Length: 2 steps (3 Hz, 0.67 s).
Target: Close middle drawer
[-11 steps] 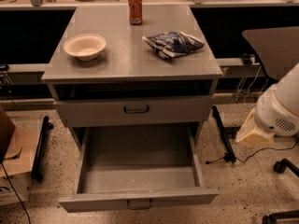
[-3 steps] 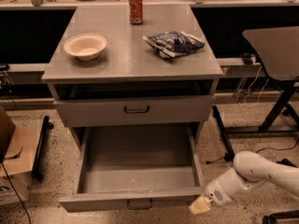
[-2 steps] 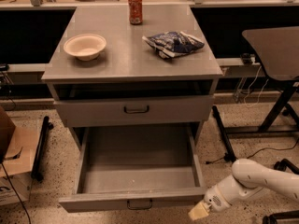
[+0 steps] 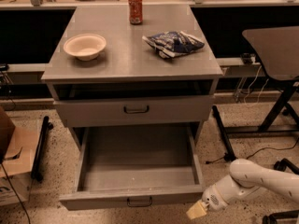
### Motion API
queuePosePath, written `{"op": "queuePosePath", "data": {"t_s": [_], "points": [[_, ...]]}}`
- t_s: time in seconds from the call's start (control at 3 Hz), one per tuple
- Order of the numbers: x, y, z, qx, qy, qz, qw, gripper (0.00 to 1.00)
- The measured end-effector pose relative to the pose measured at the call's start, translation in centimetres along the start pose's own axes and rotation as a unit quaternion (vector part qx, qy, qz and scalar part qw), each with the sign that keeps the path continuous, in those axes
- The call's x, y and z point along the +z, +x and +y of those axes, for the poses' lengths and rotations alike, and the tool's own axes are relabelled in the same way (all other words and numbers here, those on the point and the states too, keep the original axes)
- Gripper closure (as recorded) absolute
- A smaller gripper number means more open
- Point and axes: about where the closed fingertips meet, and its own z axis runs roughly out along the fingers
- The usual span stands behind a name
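Grey middle drawer stands open beside end effector.

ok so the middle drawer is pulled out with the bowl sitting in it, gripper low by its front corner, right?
Not quite. The bowl sits on the cabinet top, not in the drawer. The camera view shows the middle drawer pulled out and empty, with the gripper low by its front corner.
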Motion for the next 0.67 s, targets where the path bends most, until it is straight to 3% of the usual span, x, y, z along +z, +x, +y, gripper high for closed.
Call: {"op": "queuePosePath", "data": {"t_s": [0.67], "points": [[0.2, -2.7, -0.6, -0.020, -0.002, -0.017, 0.9997, 1.00]]}}
